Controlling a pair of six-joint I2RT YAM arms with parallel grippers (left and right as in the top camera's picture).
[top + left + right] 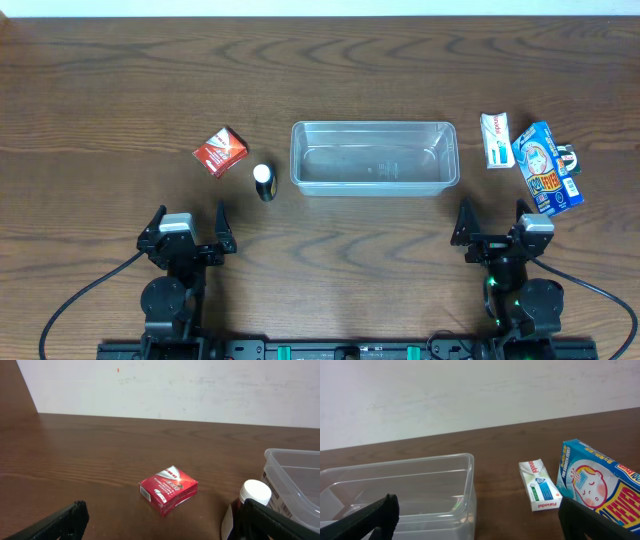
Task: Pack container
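Wood table (100, 80), overhead: both arms folded back at the near edge. Left end effector (190, 215) and right end effector (492, 212) are wide open, gripping nothing. Container (375, 158) sits mid-table between them.
Left wrist: red box (168, 490) ahead, print unreadable. White-capped bottle (252, 497) just beside the container corner.
Right wrist: container on the left, white box (540, 485) reads "Panadol", blue carton (600, 490) reads "FEVER".

Dark wood-grain table (100, 80) — plain white wall (200, 385) behind it.
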